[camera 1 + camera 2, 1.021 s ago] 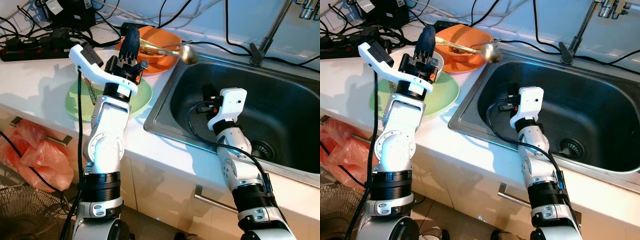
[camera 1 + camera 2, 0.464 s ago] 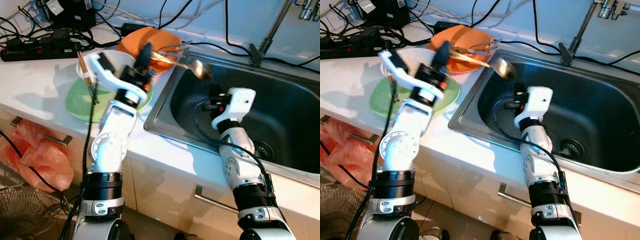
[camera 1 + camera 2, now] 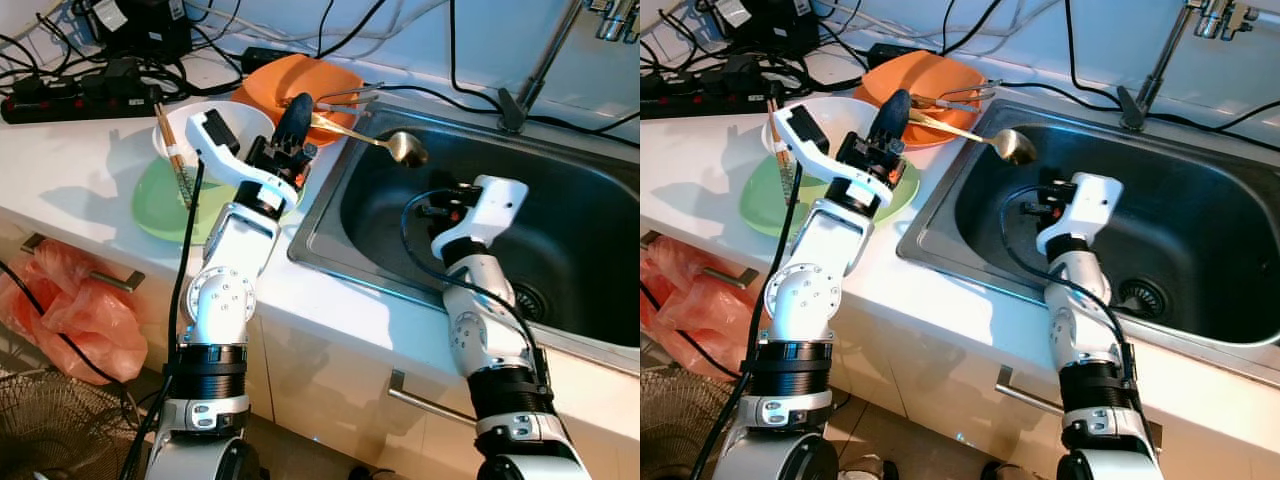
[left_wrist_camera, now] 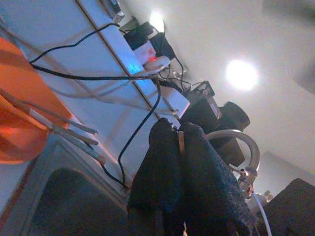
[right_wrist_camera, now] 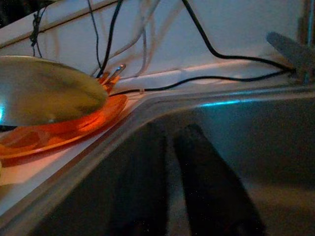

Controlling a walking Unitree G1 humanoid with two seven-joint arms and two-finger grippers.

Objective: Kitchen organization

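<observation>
My left gripper is raised at the sink's left rim, between the orange plate and the white bowl. It is shut on the handle of a gold metal ladle. The ladle's bowl hangs over the left part of the steel sink. In the left wrist view the fingers press together on the thin handle. My right gripper is just above the sink, pointing toward the ladle, with a narrow gap between its fingers and nothing held.
Metal tongs lie on the orange plate. A white bowl with chopsticks sits on a green plate. A power strip and cables run along the back. The faucet stands behind the sink. An orange bag hangs below the counter.
My left gripper has swung right and down with the ladle, taking its bowl from over the orange plate's edge to over the sink. My right arm has shifted slightly to the right.
</observation>
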